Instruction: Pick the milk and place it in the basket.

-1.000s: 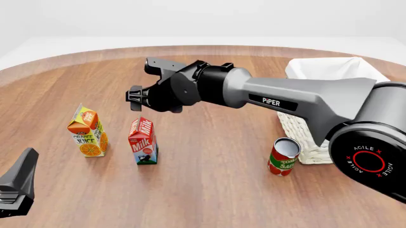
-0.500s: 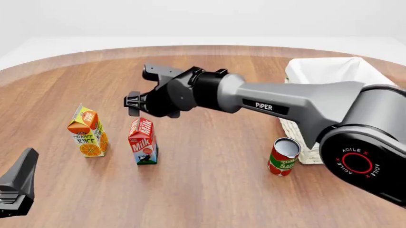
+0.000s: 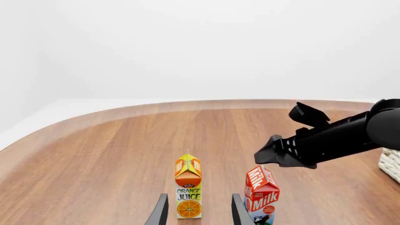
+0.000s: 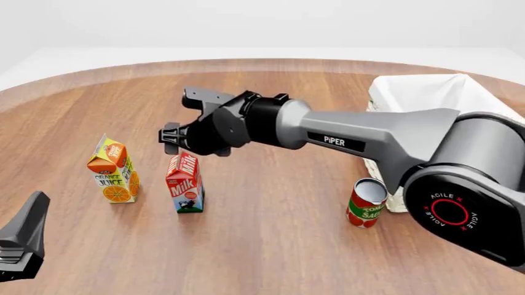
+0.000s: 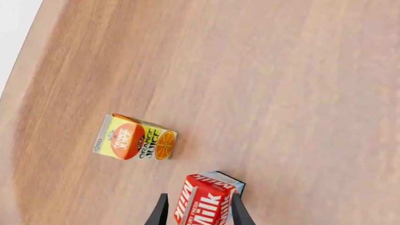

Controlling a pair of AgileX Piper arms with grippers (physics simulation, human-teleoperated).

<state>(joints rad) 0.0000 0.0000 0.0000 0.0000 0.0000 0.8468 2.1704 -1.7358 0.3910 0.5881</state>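
The right end effector [image 5: 197, 210] hangs spread just above the red-topped gable milk carton [image 4: 185, 183], fingers either side of its ridge, on a long grey arm marked "PiPER". The left end effector [image 3: 198, 210] rests spread by the desk's [image 4: 271, 246] near edge. An "ORANGE JUICE" carton [image 4: 113, 170] stands beside the milk. Towards the right edge, a red can [image 4: 366, 203] fronts the cream wicker basket [image 4: 426, 92].

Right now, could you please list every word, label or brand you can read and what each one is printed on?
"Milk": on the milk carton.
"ORANGE JUICE": on the juice carton.
"PiPER": on the right arm.
"AGILE X": around the red ring on the right arm's joint.
The red can's label starts "TOMA", the rest is unreadable.
Smaller print on both cartons is too blurred.
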